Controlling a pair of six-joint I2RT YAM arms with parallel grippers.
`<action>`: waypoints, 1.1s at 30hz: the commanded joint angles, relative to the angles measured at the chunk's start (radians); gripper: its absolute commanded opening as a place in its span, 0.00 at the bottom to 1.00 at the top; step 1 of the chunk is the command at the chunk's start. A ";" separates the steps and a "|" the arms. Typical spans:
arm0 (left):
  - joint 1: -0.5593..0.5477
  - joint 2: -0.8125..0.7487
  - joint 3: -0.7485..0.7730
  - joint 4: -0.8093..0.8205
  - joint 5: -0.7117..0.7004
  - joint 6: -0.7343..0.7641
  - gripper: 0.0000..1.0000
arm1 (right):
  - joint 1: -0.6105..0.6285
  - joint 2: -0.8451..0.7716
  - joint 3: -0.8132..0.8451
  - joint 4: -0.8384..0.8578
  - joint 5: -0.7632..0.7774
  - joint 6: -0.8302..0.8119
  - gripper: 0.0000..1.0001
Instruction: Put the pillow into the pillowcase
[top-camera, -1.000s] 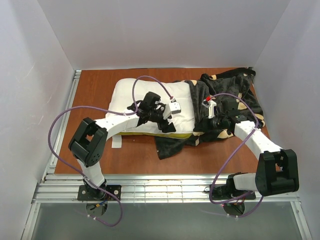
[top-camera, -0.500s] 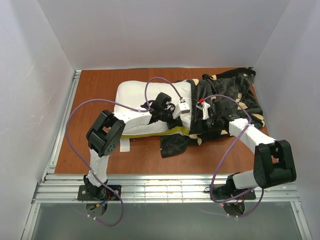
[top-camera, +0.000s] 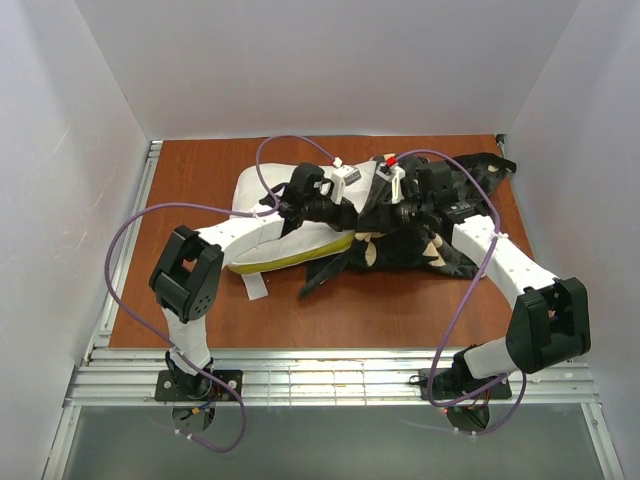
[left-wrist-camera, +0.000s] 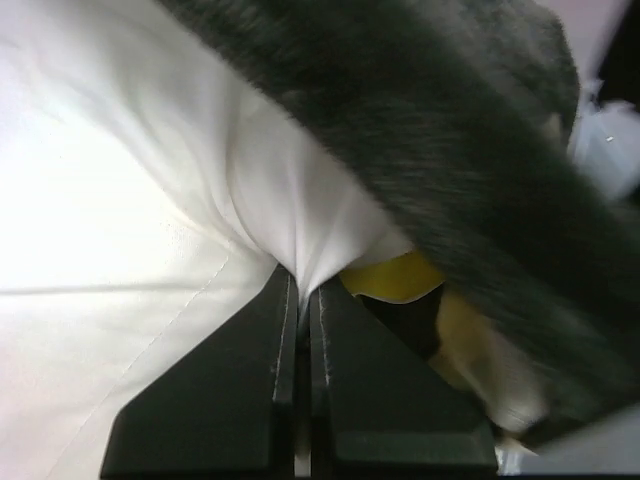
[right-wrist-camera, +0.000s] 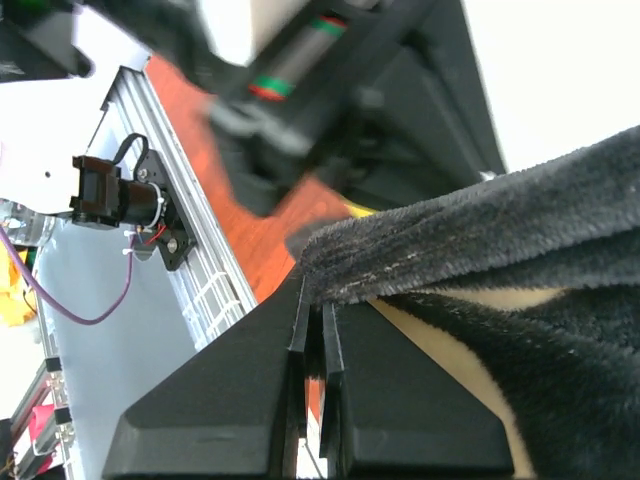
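Note:
The white pillow lies at the table's middle left, its yellow band turned up along the near side. The black flowered pillowcase is bunched against its right end. My left gripper is shut on a pinch of the pillow's white fabric; black plush hangs just above it and the yellow band shows beside the fingers. My right gripper is shut on the pillowcase's plush edge, right next to the left wrist.
A white tag lies on the brown table in front of the pillow. White walls close in the left, back and right. A metal rail runs along the left edge, and purple cables loop over both arms.
My left gripper has shut on the pillow's fabric. Both grippers moved toward the back and together; the pillow's near edge tilted up and the pillowcase was drawn left against it.

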 joint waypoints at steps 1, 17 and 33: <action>0.001 -0.172 -0.038 0.149 0.059 -0.096 0.00 | 0.038 -0.013 -0.001 -0.009 -0.097 0.008 0.01; -0.054 -0.229 -0.448 0.074 0.283 -0.050 0.08 | 0.163 -0.069 -0.311 0.184 -0.053 0.264 0.01; 0.277 0.008 0.176 -0.322 0.079 0.537 0.98 | -0.152 0.092 0.299 -0.254 0.294 -0.294 0.96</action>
